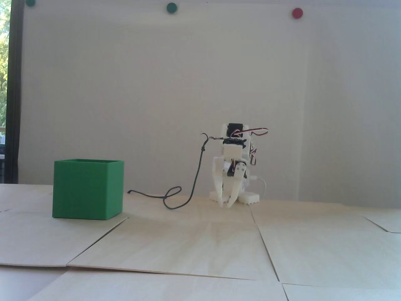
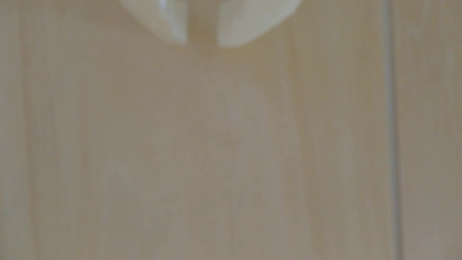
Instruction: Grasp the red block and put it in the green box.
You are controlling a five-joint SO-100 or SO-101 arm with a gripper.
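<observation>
The green box (image 1: 88, 189) stands on the wooden table at the left of the fixed view, its top open; its inside is hidden from this low angle. The red block shows in neither view. The white arm is folded low at the back centre, and my gripper (image 1: 227, 204) points down at a slant with its tips just above the table, well to the right of the box. In the wrist view my gripper (image 2: 202, 43) enters from the top edge. Its white fingertips (image 2: 235, 30) stand a narrow gap apart, with only bare, blurred wood between them.
A dark cable (image 1: 175, 197) loops on the table between the box and the arm's white base (image 1: 249, 197). The table is made of light wooden panels with seams (image 1: 266, 247); one seam (image 2: 393, 150) shows in the wrist view. Round green and red dots (image 1: 297, 13) sit on the wall.
</observation>
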